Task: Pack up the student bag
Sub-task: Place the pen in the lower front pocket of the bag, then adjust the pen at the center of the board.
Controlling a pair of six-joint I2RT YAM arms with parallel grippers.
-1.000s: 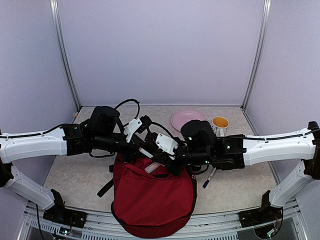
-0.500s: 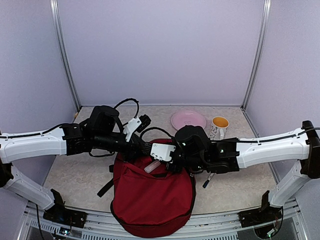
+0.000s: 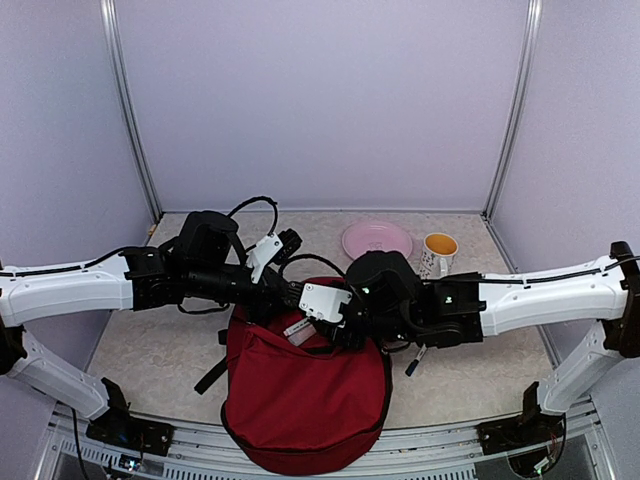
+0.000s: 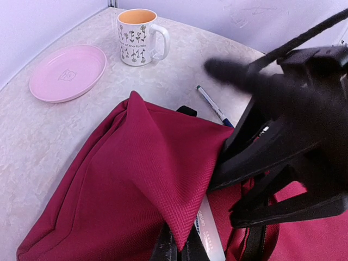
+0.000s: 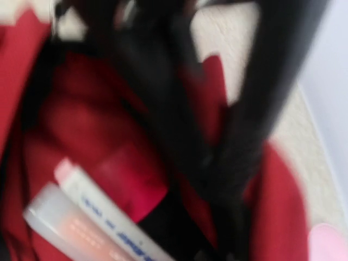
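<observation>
The dark red student bag [image 3: 300, 400] lies at the near middle of the table with its mouth facing away. My left gripper [image 3: 288, 297] is shut on a fold of the bag's rim fabric [image 4: 174, 185] and holds it lifted; its fingertips [image 4: 163, 249] show at the bottom edge. My right gripper [image 3: 318, 325] hovers at the bag's mouth, opening to let go of two white pen-like sticks [image 3: 297, 328]. In the blurred right wrist view the sticks [image 5: 92, 217] point into the red inside of the bag [image 5: 98, 125]. One stick [image 4: 209, 234] shows beside the pinched fold.
A pink plate [image 3: 376, 240] and a flowered mug [image 3: 440, 250] stand at the back right; they also show in the left wrist view, plate [image 4: 68, 72] and mug [image 4: 136, 37]. A pen [image 3: 418, 355] lies on the table right of the bag. Black straps [image 3: 212, 375] trail left.
My right gripper has hardly moved and is now opening to let go of the white sticks at the bag's mouth. The left arm has held still with the rim.
</observation>
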